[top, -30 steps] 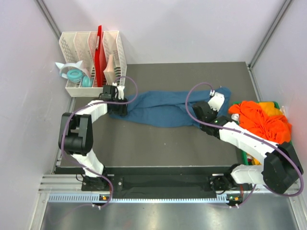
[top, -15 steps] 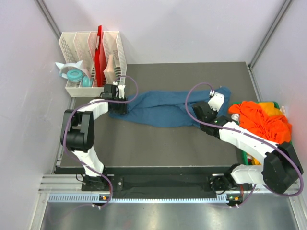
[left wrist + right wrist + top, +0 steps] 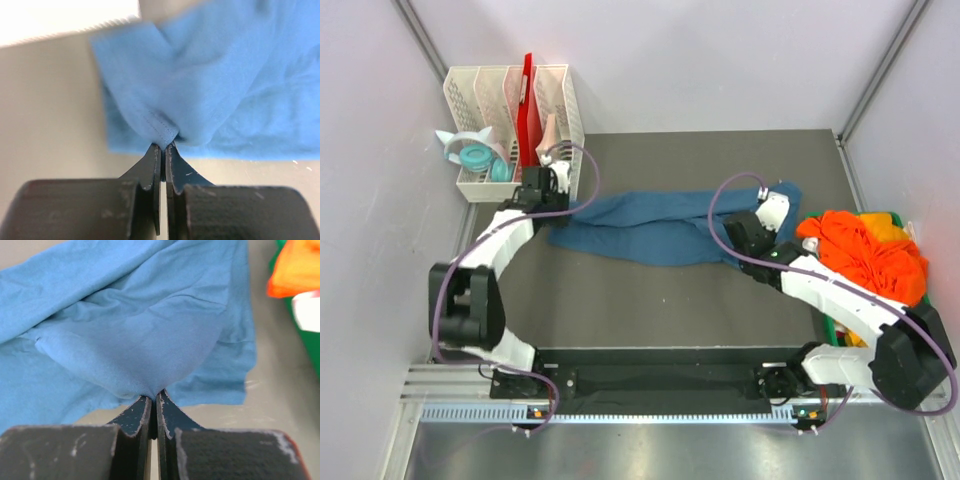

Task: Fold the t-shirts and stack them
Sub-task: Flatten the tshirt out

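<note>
Where the white slotted organizer (image 3: 515, 100) stands at the far left corner of the tabletop (image 3: 650, 300), the left fingers (image 3: 151, 167) are clenched on a stitched hem fold at the left end of the teal-blue t-shirt (image 3: 640, 228), just beside the organizer's front. The t-shirt lies on the tabletop as a long, wrinkled band running left to right between the two arms (each end is gathered into a pair of fingers). At its right end, the right fingers (image 3: 136, 415) are pressed together on a bunched pinch of the same fabric, with a loose flap lying beyond them. Further right, the orange t-shirts (image 3: 868, 250) form a heap at the tabletop's right edge, over a green bin (image 3: 305, 347), just beside the teal-blue t-shirt's right end.
</note>
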